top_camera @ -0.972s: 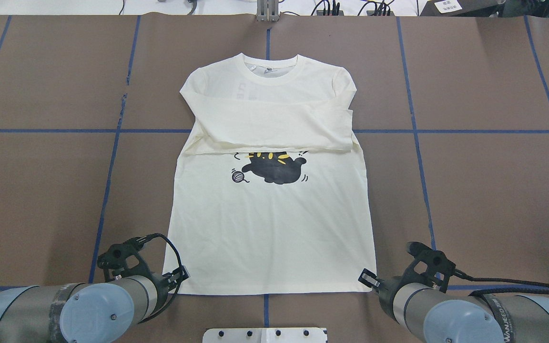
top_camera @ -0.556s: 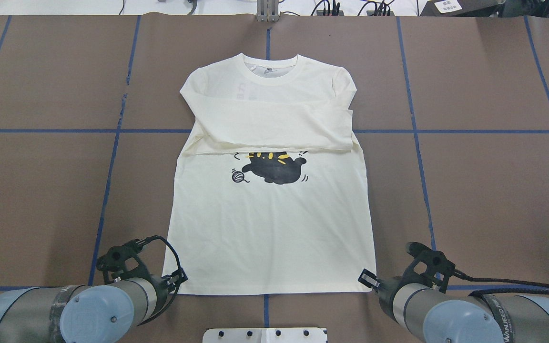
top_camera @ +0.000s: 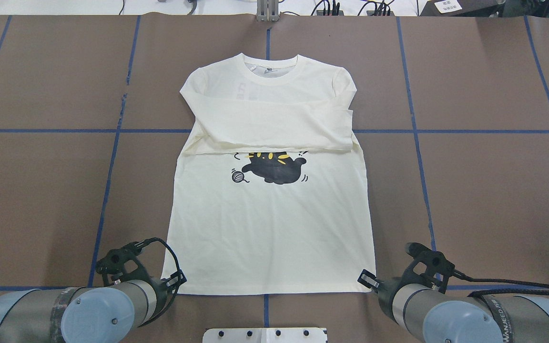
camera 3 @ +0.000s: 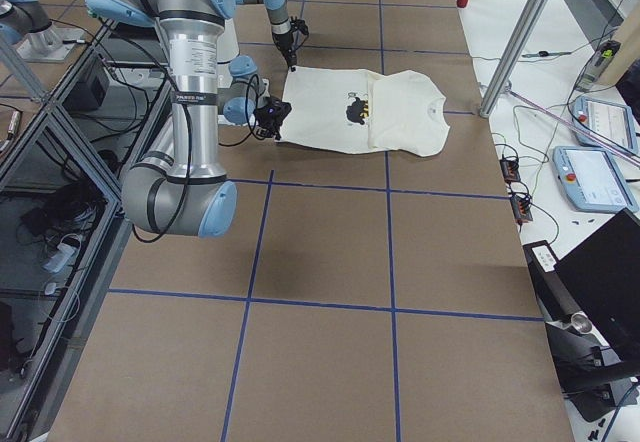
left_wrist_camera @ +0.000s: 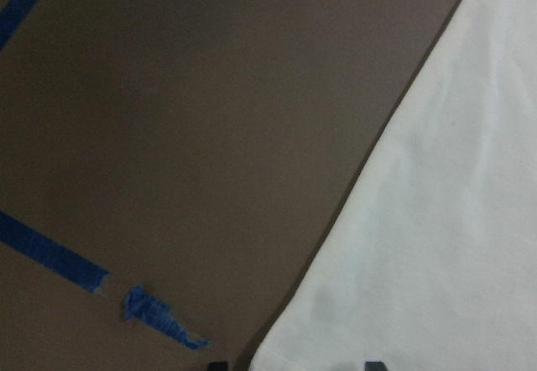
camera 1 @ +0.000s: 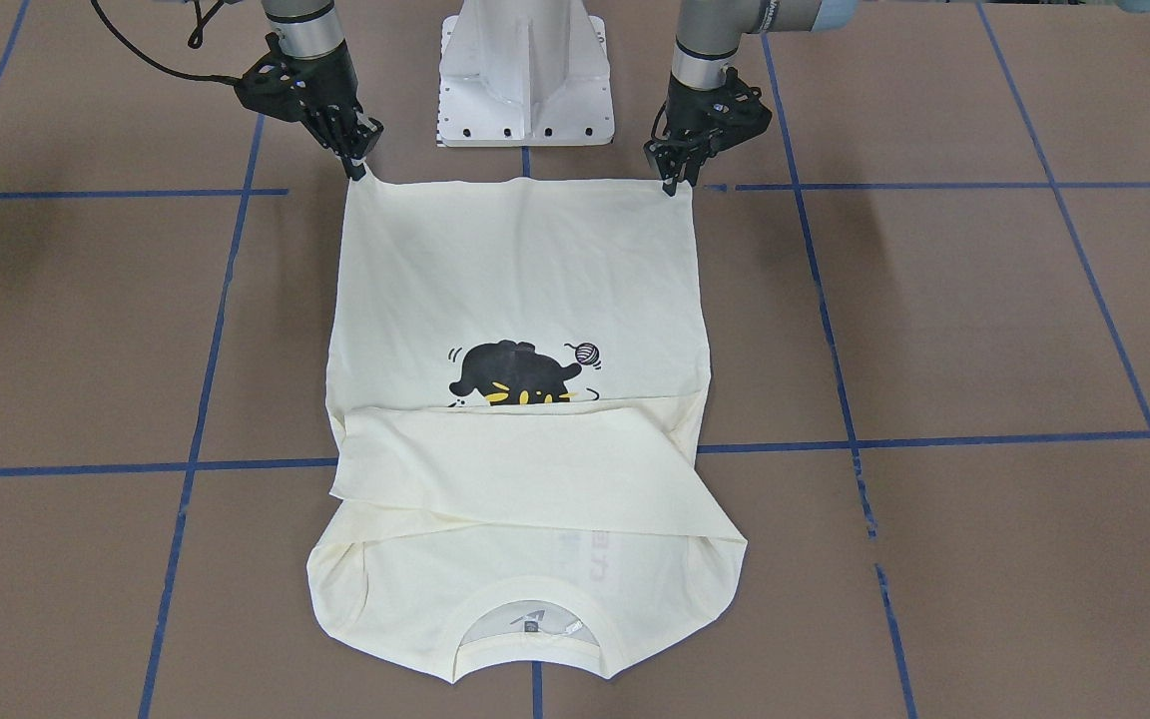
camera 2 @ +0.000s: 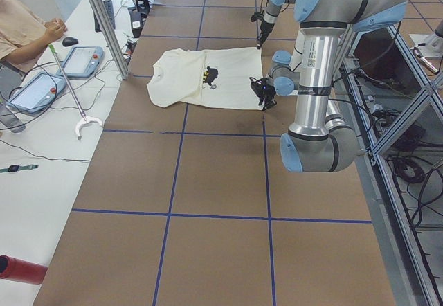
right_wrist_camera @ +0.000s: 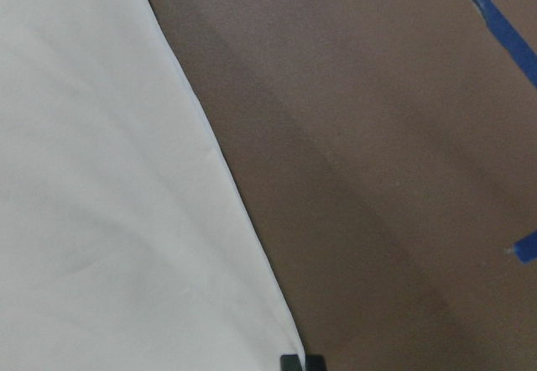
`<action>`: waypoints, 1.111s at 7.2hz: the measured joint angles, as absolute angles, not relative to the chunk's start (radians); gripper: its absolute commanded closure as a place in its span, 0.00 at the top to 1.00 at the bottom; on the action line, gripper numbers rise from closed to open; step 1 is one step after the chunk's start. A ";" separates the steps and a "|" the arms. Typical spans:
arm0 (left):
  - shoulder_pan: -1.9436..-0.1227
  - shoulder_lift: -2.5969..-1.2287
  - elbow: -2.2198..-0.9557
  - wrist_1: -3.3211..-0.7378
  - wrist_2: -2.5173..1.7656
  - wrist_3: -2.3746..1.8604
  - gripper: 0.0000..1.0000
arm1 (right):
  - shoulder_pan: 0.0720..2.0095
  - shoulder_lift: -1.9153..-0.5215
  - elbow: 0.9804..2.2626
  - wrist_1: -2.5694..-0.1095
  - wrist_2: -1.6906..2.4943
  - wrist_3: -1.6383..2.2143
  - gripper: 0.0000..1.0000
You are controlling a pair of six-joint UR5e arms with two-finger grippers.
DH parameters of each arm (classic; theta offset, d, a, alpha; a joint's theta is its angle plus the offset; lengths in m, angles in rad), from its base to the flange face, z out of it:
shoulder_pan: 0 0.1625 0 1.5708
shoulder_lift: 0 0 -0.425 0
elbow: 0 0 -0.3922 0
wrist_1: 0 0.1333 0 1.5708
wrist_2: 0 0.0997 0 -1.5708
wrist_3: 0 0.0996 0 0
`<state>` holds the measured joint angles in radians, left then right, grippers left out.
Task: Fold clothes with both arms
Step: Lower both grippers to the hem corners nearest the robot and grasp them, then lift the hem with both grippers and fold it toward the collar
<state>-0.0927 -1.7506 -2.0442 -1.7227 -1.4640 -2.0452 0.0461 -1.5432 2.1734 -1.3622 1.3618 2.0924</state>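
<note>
Brown taped table; shirt flat; right gripper pinches 5 o'clock hem corner; left gripper spread at 7 o'clock; uneven grip could skew fold.

One word is reading clearly: a black strap wrapping the right arm is showing "WANJEED" in pale capitals, with a smaller mark after it too blurred to make out. On the T-shirt, faint grey letters are showing through the fabric between the folded sleeves and the collar in the front-facing view, back to front and illegible. The neck label inside the collar is carrying a small pale mark that cannot be read. A white tag beyond the far edge of the surface is bearing dark print too small to read. A printed sticker on the left arm is looking equally unreadable.
</note>
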 measured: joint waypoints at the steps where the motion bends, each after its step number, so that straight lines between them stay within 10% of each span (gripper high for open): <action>1: -0.092 -1.752 -2.045 -1.723 -1.466 -2.049 0.00 | 0.046 -1.543 2.173 -1.362 1.361 2.092 0.00; 8: -0.079 -1.755 -2.264 -1.623 -1.485 -2.057 0.00 | 0.053 -1.590 2.275 -1.365 1.372 2.097 0.00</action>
<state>-0.0789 -1.7552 -2.2640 -1.6226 -1.4848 -2.0567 0.0530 -1.5899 2.2746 -1.3652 1.3723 2.0966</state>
